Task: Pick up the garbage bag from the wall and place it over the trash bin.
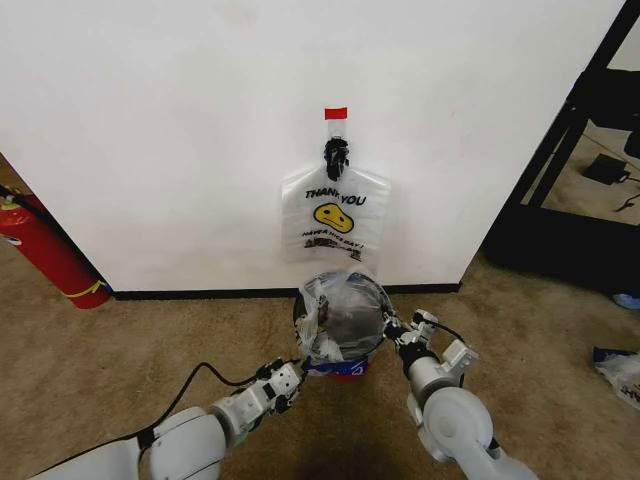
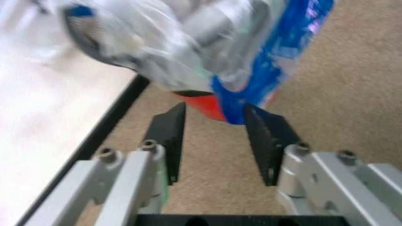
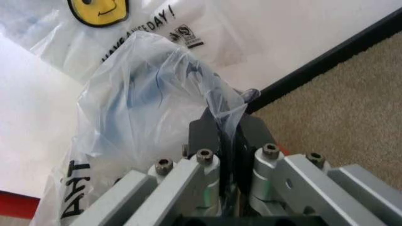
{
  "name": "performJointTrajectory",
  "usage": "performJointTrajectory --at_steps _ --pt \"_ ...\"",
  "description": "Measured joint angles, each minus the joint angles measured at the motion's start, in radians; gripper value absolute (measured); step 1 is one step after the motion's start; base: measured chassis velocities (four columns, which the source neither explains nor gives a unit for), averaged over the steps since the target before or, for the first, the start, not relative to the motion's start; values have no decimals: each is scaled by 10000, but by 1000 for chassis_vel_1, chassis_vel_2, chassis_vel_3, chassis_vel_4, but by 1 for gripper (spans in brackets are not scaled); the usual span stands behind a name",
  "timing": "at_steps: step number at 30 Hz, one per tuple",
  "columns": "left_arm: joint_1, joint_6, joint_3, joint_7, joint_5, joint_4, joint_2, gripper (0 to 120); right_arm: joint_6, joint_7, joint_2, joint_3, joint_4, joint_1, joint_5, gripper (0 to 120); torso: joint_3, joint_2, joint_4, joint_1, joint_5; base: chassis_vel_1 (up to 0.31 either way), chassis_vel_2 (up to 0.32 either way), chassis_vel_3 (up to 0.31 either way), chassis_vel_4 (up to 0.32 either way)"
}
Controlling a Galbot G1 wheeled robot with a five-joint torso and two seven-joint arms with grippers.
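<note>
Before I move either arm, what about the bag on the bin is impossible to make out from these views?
- Far rim of the trash bin, head view: covered by the garbage bag, so its seating there is unknown.
- Bag and bin, left wrist view: blurred above the open left gripper.
- Bin, right wrist view: hidden behind plastic pinched in the right gripper.

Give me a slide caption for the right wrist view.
Right gripper pinches the garbage bag rim beside the wall, with a second smiley bag hanging behind.
</note>
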State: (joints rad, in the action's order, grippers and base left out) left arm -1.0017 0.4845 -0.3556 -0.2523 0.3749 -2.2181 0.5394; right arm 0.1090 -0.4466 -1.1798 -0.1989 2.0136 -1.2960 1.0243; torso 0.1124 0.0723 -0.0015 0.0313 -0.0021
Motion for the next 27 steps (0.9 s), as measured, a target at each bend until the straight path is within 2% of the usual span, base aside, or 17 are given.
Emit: performJointTrajectory --at_steps 5,7,9,11,14,16,18,21,27 --pt "-309 398 719 -383 7 -782 -410 60 -32 66 65 -1 -58 -4 -110 1 0 0 1 0 2 0 0 0 0" --pt "-201 689 1384 -553 375 -1158 -412 70 -77 90 71 -4 -110 0 -183 1 0 0 1 0 6 0 0 0 0" --pt "130 707 1680 -697 940 -1341 -214 79 -87 96 51 16 -159 23 -265 1 0 0 -2 0 3 0 0 0 0" --pt "204 704 1690 -713 1045 -1365 -163 81 -90 100 43 27 -168 30 -291 1 0 0 -2 0 2 0 0 0 0" --pt "639 697 1496 -739 1451 -1400 86 91 -97 102 8 58 -193 55 -354 1 0 0 -2 0 2 0 0 0 0" --pt "1105 697 974 -730 1686 -1236 314 99 -98 103 -19 91 -219 72 -400 1 0 0 -2 0 3 0 0 0 0" --pt "1356 711 708 -715 1836 -1069 441 99 -97 101 -35 99 -236 80 -425 1 0 0 -2 0 1 0 0 0 0" --pt "2016 949 217 -719 2646 -631 700 95 -98 72 -79 118 -244 76 -464 1 1 0 -1 1 2 0 0 0 0" --pt "2332 999 72 -786 3137 -144 892 76 -95 65 -106 204 -309 103 -490 1 1 0 0 1 3 0 0 0 0"
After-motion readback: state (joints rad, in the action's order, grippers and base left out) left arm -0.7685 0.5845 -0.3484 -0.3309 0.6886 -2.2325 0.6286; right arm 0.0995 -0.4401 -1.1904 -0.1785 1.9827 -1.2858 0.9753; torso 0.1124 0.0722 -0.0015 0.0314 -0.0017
